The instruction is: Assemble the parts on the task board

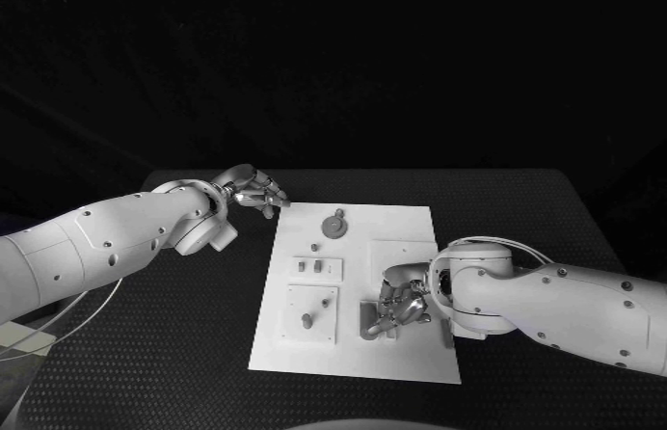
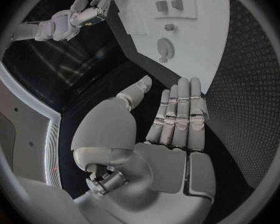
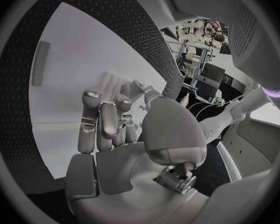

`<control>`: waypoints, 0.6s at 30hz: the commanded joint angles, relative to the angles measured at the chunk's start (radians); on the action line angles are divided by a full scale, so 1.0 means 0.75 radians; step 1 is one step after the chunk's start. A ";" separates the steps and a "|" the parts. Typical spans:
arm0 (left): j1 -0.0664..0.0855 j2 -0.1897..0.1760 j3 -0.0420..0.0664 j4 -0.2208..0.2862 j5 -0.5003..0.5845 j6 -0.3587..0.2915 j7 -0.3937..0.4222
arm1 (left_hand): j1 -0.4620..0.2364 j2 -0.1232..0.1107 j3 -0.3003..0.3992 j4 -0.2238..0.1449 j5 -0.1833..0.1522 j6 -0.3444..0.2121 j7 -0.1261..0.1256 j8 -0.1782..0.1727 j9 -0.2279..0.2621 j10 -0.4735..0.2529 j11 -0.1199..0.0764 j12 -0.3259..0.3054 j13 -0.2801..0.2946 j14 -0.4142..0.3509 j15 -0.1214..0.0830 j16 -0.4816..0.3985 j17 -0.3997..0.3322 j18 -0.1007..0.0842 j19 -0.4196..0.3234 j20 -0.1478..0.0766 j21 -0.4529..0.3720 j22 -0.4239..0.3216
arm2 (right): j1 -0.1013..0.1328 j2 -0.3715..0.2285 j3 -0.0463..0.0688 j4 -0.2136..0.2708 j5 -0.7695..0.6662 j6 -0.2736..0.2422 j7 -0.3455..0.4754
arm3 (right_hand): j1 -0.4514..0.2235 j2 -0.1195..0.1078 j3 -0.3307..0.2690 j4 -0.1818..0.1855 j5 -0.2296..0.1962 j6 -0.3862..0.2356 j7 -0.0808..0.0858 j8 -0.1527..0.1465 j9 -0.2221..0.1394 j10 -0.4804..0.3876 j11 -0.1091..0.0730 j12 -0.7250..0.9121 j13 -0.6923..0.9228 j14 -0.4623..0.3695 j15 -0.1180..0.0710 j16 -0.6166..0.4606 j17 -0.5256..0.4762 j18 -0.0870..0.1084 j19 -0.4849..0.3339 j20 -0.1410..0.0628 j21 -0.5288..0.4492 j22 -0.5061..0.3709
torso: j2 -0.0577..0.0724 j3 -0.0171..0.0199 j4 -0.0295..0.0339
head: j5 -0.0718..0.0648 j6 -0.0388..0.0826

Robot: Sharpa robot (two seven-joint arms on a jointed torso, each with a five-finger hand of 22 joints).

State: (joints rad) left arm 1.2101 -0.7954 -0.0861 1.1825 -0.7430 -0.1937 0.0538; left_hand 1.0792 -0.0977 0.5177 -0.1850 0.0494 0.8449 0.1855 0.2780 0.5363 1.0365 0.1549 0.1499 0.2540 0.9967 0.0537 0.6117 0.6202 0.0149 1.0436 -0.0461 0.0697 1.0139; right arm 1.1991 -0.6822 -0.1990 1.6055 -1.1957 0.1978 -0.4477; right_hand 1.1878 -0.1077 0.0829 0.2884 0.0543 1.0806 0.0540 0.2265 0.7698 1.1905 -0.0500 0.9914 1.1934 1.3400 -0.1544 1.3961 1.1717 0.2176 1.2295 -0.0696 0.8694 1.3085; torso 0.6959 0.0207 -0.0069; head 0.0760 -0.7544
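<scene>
The right hand (image 1: 403, 307) hovers over a small grey part (image 1: 375, 329), holding nothing; the left hand (image 1: 251, 191) hovers, holding nothing.

White task board (image 1: 403, 228) at table (image 1: 556, 208) centre. Left hand (image 1: 251, 191) hovers just off board's 10 o'clock corner, fingers nearly straight, nothing seen in it. Right hand (image 1: 400, 305) at board's 5 o'clock, hovering over a small grey part (image 1: 375, 328). Round part (image 1: 333, 224) near 12 o'clock.

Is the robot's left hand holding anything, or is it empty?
Empty and open. The left hand hovers over the black table just off the task board's far corner; its wrist view shows straight fingers and a bare palm.
</scene>
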 commanded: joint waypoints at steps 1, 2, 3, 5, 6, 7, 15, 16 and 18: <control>0.001 0.002 0.001 0.003 0.007 0.013 0.008 | -0.011 -0.001 0.001 0.009 0.004 -0.007 0.000 0.006 -0.002 -0.010 -0.002 0.009 -0.002 0.010 0.002 -0.005 0.002 0.025 0.000 0.004 0.002 -0.001 | -0.002 0.002 -0.001 0.003 -0.029 0.063 -0.009 | 0.001 0.016 -0.008 0.003 -0.002 0.019 0.008 0.007 0.002 0.011 -0.001 0.009 -0.002 0.008 0.001 0.008 0.001 0.059 0.012 0.001 0.005 0.021 | 0.000 -0.0003 -0.0005 | 0.000 -0.003; 0.001 0.002 0.001 0.003 0.007 0.013 0.008 | -0.011 -0.001 0.001 0.009 0.004 -0.007 0.000 0.006 -0.002 -0.010 -0.002 0.009 -0.002 0.010 0.002 -0.005 0.003 0.025 0.000 0.004 0.002 -0.001 | -0.003 0.003 -0.001 0.003 -0.031 0.063 -0.012 | 0.001 0.016 -0.008 0.003 -0.002 0.019 0.008 0.007 0.002 0.011 -0.001 0.009 -0.002 0.008 0.001 0.008 0.001 0.059 0.012 0.001 0.005 0.021 | 0.000 -0.0003 -0.0005 | 0.000 -0.003; 0.001 0.002 0.001 0.003 0.007 0.013 0.008 | -0.011 -0.001 0.001 0.009 0.004 -0.007 0.000 0.006 -0.002 -0.010 -0.002 0.009 -0.002 0.010 0.002 -0.005 0.003 0.025 0.000 0.004 0.002 -0.001 | -0.003 0.003 -0.001 0.003 -0.034 0.062 -0.013 | 0.001 0.016 -0.008 0.003 -0.002 0.019 0.008 0.007 0.002 0.011 -0.001 0.009 -0.002 0.008 0.001 0.008 0.001 0.059 0.012 0.001 0.005 0.021 | 0.000 -0.0003 -0.0005 | 0.000 -0.003; 0.001 0.001 0.001 0.003 0.007 0.013 0.008 | -0.011 -0.001 0.001 0.009 0.004 -0.007 0.000 0.006 -0.002 -0.010 -0.002 0.010 -0.002 0.010 0.002 -0.006 0.003 0.025 0.000 0.004 0.002 -0.001 | -0.004 0.007 -0.001 0.001 -0.068 0.044 -0.024 | 0.001 0.016 -0.008 0.003 -0.002 0.019 0.008 0.007 0.002 0.011 -0.001 0.009 -0.002 0.008 0.001 0.008 0.001 0.059 0.012 0.001 0.005 0.021 | 0.000 0.0004 -0.0003 | 0.000 -0.003; 0.001 0.001 0.001 0.003 0.007 0.013 0.008 | -0.011 -0.001 0.001 0.009 0.004 -0.007 0.000 0.006 -0.002 -0.010 -0.002 0.010 -0.002 0.010 0.002 -0.006 0.004 0.025 0.000 0.004 0.002 -0.001 | -0.004 0.008 -0.001 0.001 -0.075 0.040 -0.028 | 0.001 0.016 -0.008 0.003 -0.002 0.019 0.008 0.007 0.002 0.011 -0.001 0.009 -0.002 0.008 0.001 0.008 0.001 0.059 0.012 0.001 0.005 0.021 | 0.000 0.0008 -0.0003 | 0.000 -0.003; 0.001 0.001 0.001 0.003 0.007 0.014 0.008 | -0.011 -0.001 0.001 0.009 0.004 -0.007 0.000 0.006 -0.002 -0.010 -0.002 0.010 -0.002 0.010 0.002 -0.006 0.004 0.025 0.000 0.004 0.002 -0.001 | -0.005 0.010 -0.001 0.000 -0.097 0.029 -0.034 | 0.001 0.016 -0.008 0.003 -0.002 0.019 0.008 0.007 0.002 0.011 -0.001 0.009 -0.002 0.008 0.001 0.008 0.001 0.059 0.012 0.001 0.005 0.021 | 0.000 0.0011 -0.0006 | 0.000 -0.003; 0.001 0.002 0.001 0.003 0.007 0.014 0.007 | -0.011 -0.001 0.001 0.010 0.004 -0.007 -0.001 0.006 -0.002 -0.010 -0.002 0.010 -0.002 0.011 0.002 -0.008 0.006 0.025 0.000 0.004 0.002 -0.001 | -0.010 0.024 -0.001 -0.019 -0.131 -0.016 -0.047 | 0.054 0.091 0.015 -0.018 -0.002 0.052 -0.004 0.025 0.009 0.035 -0.013 0.019 -0.001 0.027 -0.007 0.024 0.028 0.059 0.022 -0.005 0.010 0.021 | 0.000 0.0015 -0.0009 | 0.000 -0.002; 0.001 0.001 0.001 0.003 0.007 0.014 0.007 | -0.011 -0.001 0.001 0.010 0.004 -0.007 -0.001 0.006 -0.002 -0.010 -0.002 0.010 -0.003 0.011 0.002 -0.008 0.006 0.025 0.000 0.004 0.002 -0.001 | -0.010 0.026 -0.001 -0.022 -0.131 -0.019 -0.047 | 0.054 0.091 0.015 -0.018 -0.002 0.052 -0.004 0.025 0.009 0.035 -0.013 0.019 -0.001 0.027 -0.007 0.024 0.028 0.059 0.022 -0.005 0.010 0.021 | 0.000 0.0016 -0.0011 | 0.000 -0.003; 0.001 0.002 0.001 0.003 0.007 0.014 0.007 | -0.011 -0.001 0.001 0.010 0.004 -0.007 -0.001 0.006 -0.002 -0.011 -0.002 0.010 -0.003 0.011 0.002 -0.008 0.006 0.025 0.000 0.004 0.002 -0.001 | -0.011 0.028 -0.001 -0.025 -0.131 -0.024 -0.049 | 0.054 0.091 0.015 -0.018 -0.002 0.052 -0.004 0.025 0.009 0.035 -0.013 0.019 -0.001 0.027 -0.007 0.024 0.028 0.059 0.022 -0.005 0.010 0.021 | 0.000 0.0016 -0.0014 | 0.000 -0.003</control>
State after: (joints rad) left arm 1.2101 -0.7956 -0.0861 1.1824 -0.7430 -0.1933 0.0536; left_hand 1.0794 -0.0979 0.5178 -0.1851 0.0494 0.8449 0.1855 0.2780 0.5364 1.0367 0.1547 0.1539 0.2531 0.9967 0.0538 0.6117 0.6234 0.0149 1.0436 -0.0461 0.0697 1.0140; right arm 1.1918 -0.6628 -0.1998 1.5886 -1.2656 0.1937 -0.4749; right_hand 1.2295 -0.0473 0.0928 0.2784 0.0542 1.1078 0.0421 0.2415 0.7758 1.2119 -0.0607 0.9992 1.1926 1.3555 -0.1600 1.4116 1.1917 0.2256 1.2402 -0.0695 0.8733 1.3085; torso 0.6958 0.0216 -0.0076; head 0.0759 -0.7567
